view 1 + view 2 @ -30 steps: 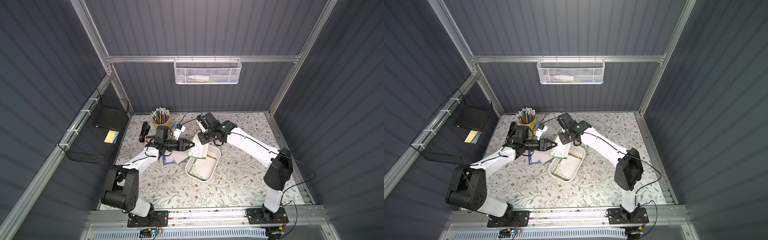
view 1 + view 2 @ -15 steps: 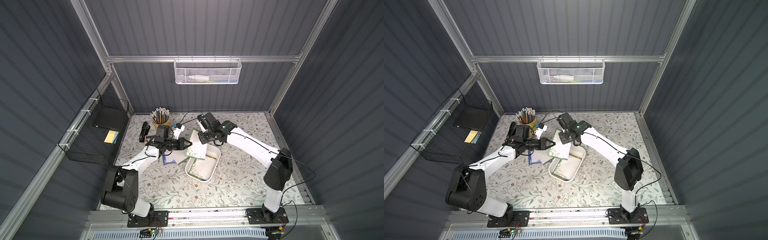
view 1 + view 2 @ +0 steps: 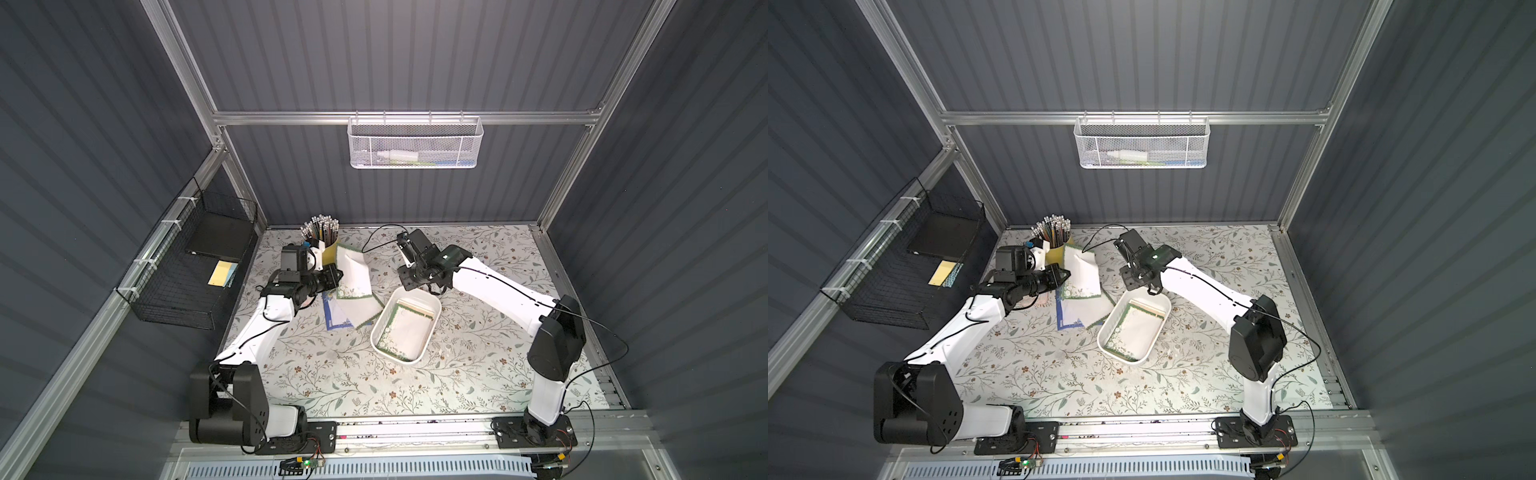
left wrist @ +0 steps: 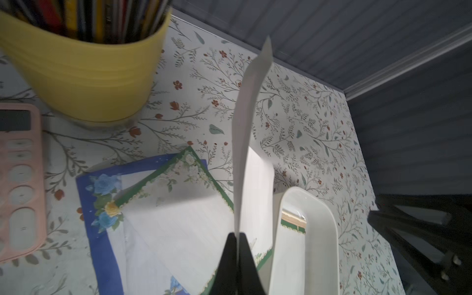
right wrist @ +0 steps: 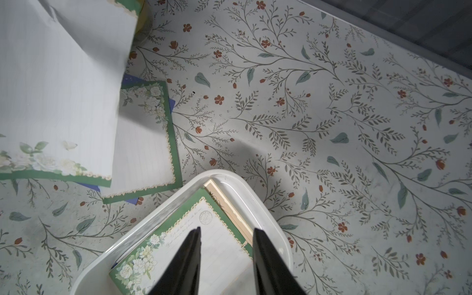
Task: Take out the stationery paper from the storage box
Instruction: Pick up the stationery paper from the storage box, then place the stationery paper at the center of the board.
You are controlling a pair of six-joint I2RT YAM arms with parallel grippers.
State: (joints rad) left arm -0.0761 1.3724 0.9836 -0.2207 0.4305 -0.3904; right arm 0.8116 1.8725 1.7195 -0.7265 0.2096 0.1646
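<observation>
The left gripper (image 3: 338,276) is clenched on one sheet of letter paper (image 3: 353,274), pinching it by the edge. From the left wrist view the two black fingers (image 4: 229,255) press flat together with the sheet (image 4: 249,115) standing up edge-on between them. The sheet is clear of the white tray (image 3: 436,309) and hangs in the air just beside the yellow pencil cup (image 3: 328,249), with its green flowered border at the low end. It curls a little.

Under it, on the flowered table (image 3: 332,374), two more sheets lie flat and overlapping: a blue-bordered sheet (image 3: 334,316) and on top of it a green-bordered sheet (image 3: 365,309). A corner of the green-bordered one comes close to the tray's rim; I cannot tell whether it touches. A pink calculator (image 4: 20,178) lies near the cup.

The tray sits flat on the table between the two arms, and more paper (image 3: 409,330) lies in it. The top sheet has a green border with white roses, and a tan edge (image 5: 229,204) shows from beneath it along one side.

The right gripper (image 3: 432,291) hangs over the far end of the tray, with its jaws parted and nothing between them. In the right wrist view the paper in the tray shows through the gap.
</observation>
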